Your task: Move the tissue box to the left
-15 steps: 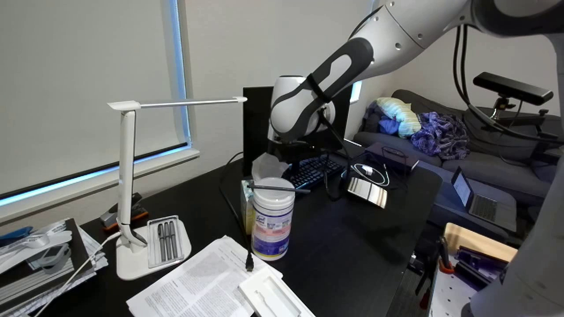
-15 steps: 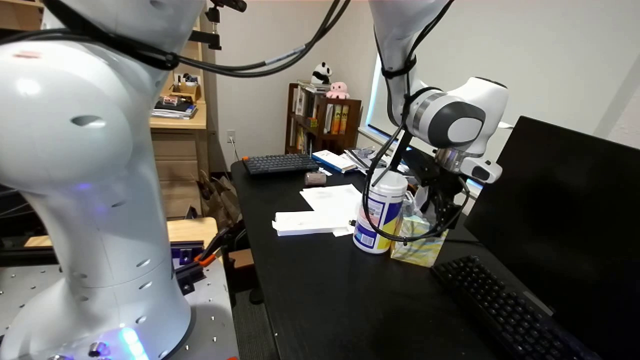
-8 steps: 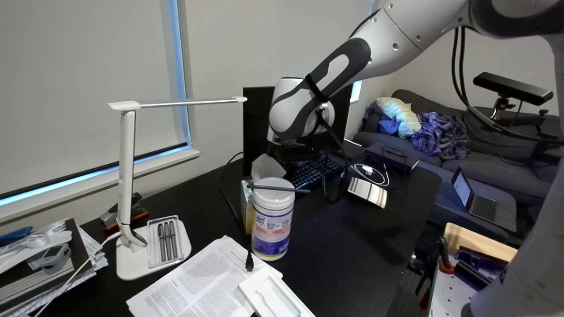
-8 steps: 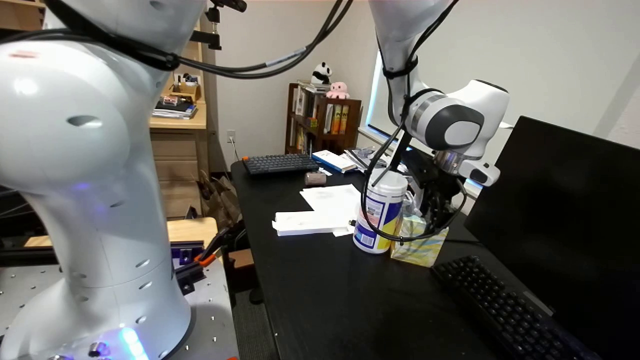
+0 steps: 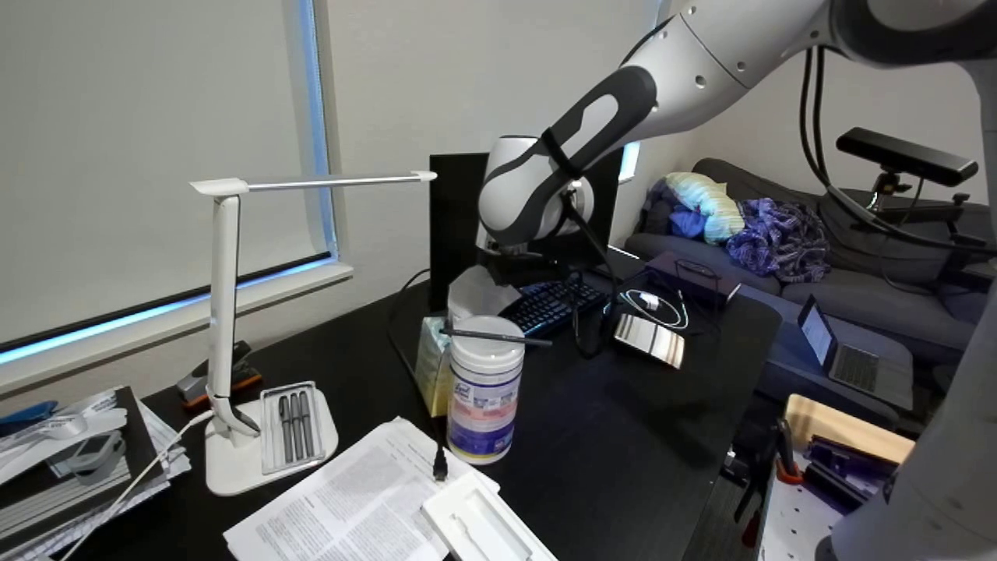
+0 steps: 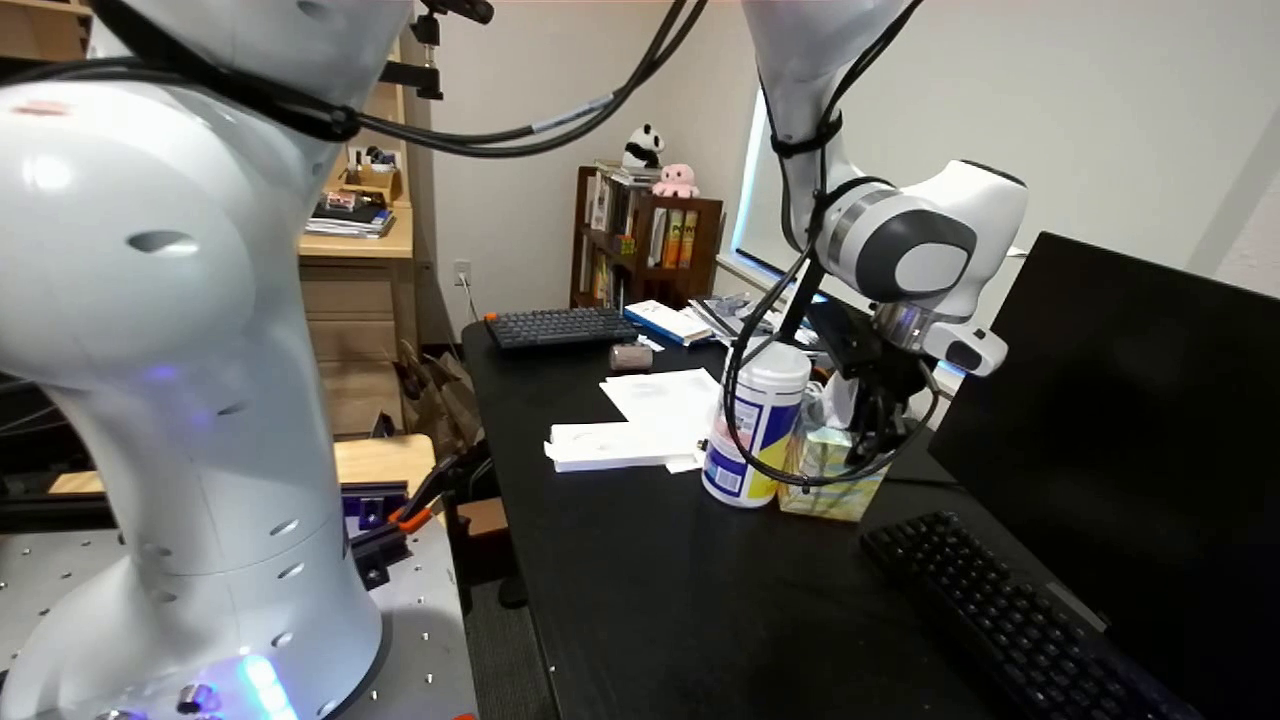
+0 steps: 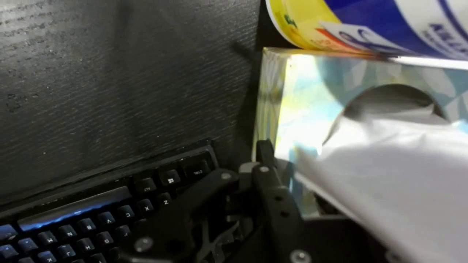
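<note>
The tissue box [image 6: 830, 503] stands on the black desk, yellow-green and blue on its sides, with a white tissue [image 7: 395, 175] sticking up from its round top opening. Close beside it is the white-and-blue labelled canister [image 5: 484, 389], which hides much of the box in an exterior view. My gripper [image 6: 868, 440] is low at the box's corner nearest the keyboard. In the wrist view one finger [image 7: 265, 151] lies along the box's side edge and seems to touch it. The tissue hides the opposite finger, so I cannot tell whether the box is gripped.
A keyboard [image 6: 1010, 610] and a monitor [image 6: 1130, 430] stand close to the box. A dark pen [image 5: 494, 336] lies across the canister's lid. Papers [image 5: 358, 491], a white tray [image 5: 483, 522] and a desk lamp [image 5: 226, 296] occupy the desk too.
The tissue box has turned and shifted slightly, so more of its side shows past the canister. The tissue has moved with it. The canister is nudged a little; the gripper has shifted only slightly.
</note>
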`<act>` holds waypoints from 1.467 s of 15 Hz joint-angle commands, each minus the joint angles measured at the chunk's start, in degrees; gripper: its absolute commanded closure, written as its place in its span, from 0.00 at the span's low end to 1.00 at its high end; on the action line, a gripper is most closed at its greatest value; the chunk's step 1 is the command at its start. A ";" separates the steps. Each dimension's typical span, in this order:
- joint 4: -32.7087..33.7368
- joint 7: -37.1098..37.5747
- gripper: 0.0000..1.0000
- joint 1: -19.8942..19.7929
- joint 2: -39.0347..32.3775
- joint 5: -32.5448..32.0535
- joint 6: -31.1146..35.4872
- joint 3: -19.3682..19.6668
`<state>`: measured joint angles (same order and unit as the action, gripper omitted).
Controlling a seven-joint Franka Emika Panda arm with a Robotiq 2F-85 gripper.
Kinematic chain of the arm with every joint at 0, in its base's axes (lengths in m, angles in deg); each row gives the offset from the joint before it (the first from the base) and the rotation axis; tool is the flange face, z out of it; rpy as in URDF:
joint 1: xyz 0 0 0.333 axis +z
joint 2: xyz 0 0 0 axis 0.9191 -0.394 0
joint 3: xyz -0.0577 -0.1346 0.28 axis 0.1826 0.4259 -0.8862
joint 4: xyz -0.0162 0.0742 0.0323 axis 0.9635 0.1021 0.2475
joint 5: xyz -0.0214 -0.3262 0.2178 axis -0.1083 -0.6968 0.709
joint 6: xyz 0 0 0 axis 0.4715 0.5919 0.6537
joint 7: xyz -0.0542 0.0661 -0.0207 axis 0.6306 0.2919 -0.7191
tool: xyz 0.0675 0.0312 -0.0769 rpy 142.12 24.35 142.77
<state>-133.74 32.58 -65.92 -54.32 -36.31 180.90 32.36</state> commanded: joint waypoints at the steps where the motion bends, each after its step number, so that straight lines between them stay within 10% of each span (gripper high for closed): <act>1: -0.75 -1.43 0.97 -0.86 3.47 1.56 -3.27 -0.50; 14: 6.51 4.28 0.95 4.02 20.22 -5.63 -15.97 -1.15; 22: -2.92 -3.50 0.95 7.67 32.63 -7.94 -32.59 -6.95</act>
<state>-130.65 32.06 -58.86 -26.59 -42.36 151.46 27.12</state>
